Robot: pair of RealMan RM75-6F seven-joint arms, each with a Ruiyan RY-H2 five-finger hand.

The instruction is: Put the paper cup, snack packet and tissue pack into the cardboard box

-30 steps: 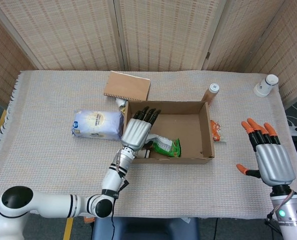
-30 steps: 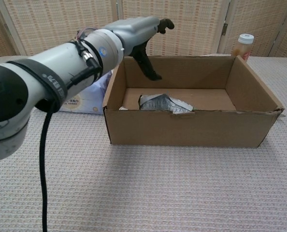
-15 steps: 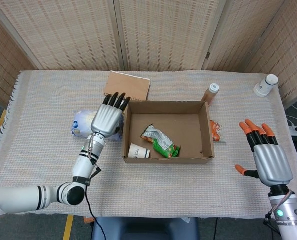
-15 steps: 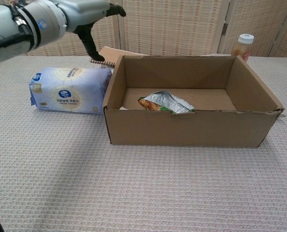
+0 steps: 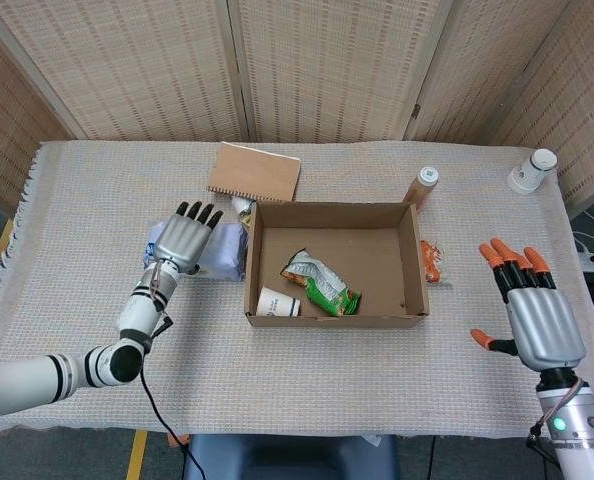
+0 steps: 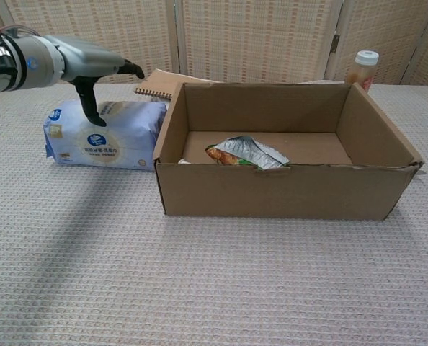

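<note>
Since a second ago the left robot hand (image 5: pixel 183 242) has drawn out of the cardboard box (image 5: pixel 334 317) and now hovers over the tissue pack (image 6: pixel 106 133), fingers spread, holding nothing. The right robot hand (image 5: pixel 537 312) stays open near the table's right edge. One paper cup (image 5: pixel 277 302) and one snack packet (image 5: pixel 322 282) lie in the box; the pack lies just left of it, half hidden under the hand in the head view. The cup barely shows in the chest view.
</note>
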